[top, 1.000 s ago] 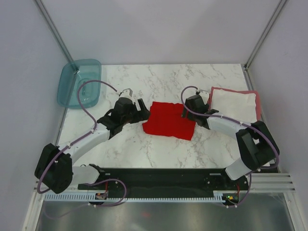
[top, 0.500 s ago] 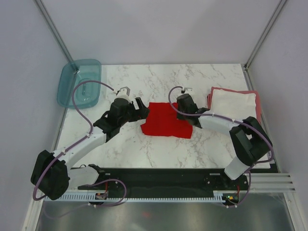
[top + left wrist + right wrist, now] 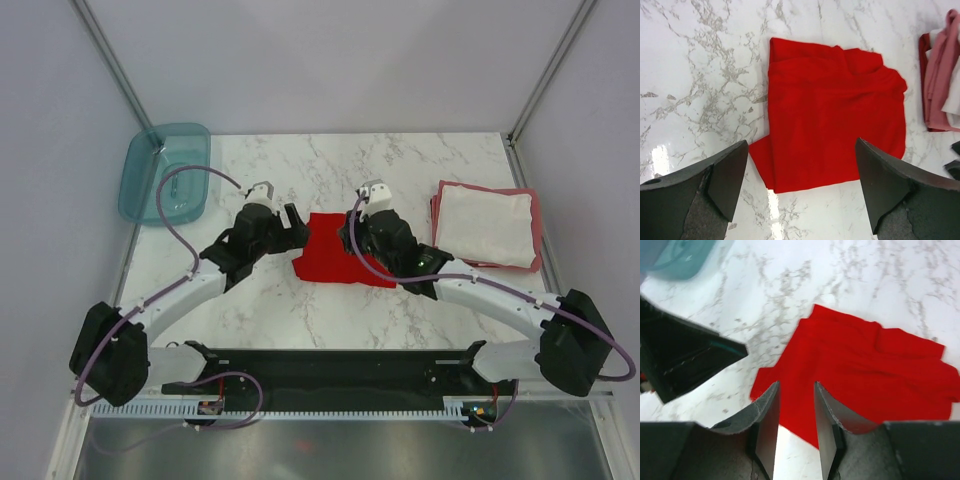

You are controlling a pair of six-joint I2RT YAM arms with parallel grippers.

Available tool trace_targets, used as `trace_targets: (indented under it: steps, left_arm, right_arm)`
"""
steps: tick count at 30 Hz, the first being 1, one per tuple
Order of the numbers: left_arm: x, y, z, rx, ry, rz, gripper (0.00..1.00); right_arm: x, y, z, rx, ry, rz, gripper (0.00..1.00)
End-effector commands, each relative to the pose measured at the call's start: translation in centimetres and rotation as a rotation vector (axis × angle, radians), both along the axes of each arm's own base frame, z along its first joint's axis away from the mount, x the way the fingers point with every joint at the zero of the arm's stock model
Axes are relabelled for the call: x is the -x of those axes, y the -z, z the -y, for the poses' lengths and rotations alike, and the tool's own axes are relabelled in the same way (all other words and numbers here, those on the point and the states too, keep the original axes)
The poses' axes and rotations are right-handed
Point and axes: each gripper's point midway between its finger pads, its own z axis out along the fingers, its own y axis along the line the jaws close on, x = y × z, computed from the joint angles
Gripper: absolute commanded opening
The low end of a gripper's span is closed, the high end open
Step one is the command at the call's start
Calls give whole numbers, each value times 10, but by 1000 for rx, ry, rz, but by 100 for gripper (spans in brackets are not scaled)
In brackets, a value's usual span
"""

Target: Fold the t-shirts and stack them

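Marble table [image 3: 400, 160]; I count four t-shirts: red tee [image 3: 335, 255] centre, white tee [image 3: 485, 225] on pink tee [image 3: 537, 235] on darker red tee, 3 o'clock. Left gripper [image 3: 801, 150] spread wide, right gripper [image 3: 796, 387] slightly parted, both empty.

- A white marble-patterned tabletop [image 3: 330, 165] with grey veins fills the middle; its glossy surface shows bright glare patches [image 3: 660, 157].
- Plain pale grey walls [image 3: 330, 60] close in the back and both sides.
- Two slanted metal frame posts [image 3: 115, 70] rise from the far corners.
- A translucent teal tub [image 3: 165, 170] sits at the far left corner.
- A black base plate [image 3: 340, 370] and a white slotted strip [image 3: 330, 408] line the near edge.
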Motion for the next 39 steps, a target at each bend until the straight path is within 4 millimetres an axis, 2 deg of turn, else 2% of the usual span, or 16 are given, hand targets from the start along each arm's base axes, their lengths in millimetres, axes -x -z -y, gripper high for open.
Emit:
trace_targets:
  steps: [1, 6, 9, 10, 13, 14, 17, 19, 20, 21, 22, 24, 31, 34, 35, 39]
  left_arm:
    - [-17, 1, 9, -41, 25, 23, 95]
    - [-38, 23, 25, -104, 73, -23, 91]
    - [-56, 27, 50, -110, 146, -31, 88]
    - [-57, 38, 58, -114, 186, -57, 88]
    - [-65, 36, 82, -105, 253, -51, 86]
    - [-64, 48, 88, -118, 276, -75, 85]
    - [-68, 54, 107, -157, 320, -85, 82]
    - [-79, 45, 121, -180, 347, -55, 82]
    - [-80, 47, 126, -194, 362, -58, 82]
    - [-76, 67, 130, -232, 383, -109, 82]
    - [-86, 55, 139, -235, 391, -80, 82]
    - [-87, 67, 150, -265, 425, -102, 82]
    - [-84, 88, 163, -312, 490, -138, 79]
    - [-81, 92, 164, -306, 504, -153, 68]
    - [-78, 93, 165, -297, 515, -163, 58]
    - [-64, 93, 169, -257, 554, -195, 44]
  right_arm:
    - [-27, 15, 32, 25, 170, -30, 41]
    - [-46, 30, 63, 51, 314, -63, 52]
    - [-51, 30, 85, 33, 403, -62, 56]
    - [-53, 31, 91, 12, 432, -70, 57]
    - [-58, 34, 114, -29, 495, -90, 61]
    - [-59, 34, 124, -55, 521, -101, 62]
    - [-59, 35, 138, -92, 554, -111, 63]
    - [-59, 34, 143, -100, 560, -113, 64]
    - [-59, 33, 144, -107, 561, -112, 65]
    - [-58, 33, 145, -111, 561, -114, 66]
    - [-58, 32, 145, -115, 560, -114, 66]
    - [-59, 33, 146, -121, 554, -120, 67]
    - [-59, 34, 147, -130, 548, -132, 68]
    - [-59, 36, 148, -131, 549, -136, 69]
    - [-60, 35, 148, -134, 551, -136, 69]
    - [-59, 37, 149, -134, 551, -141, 69]
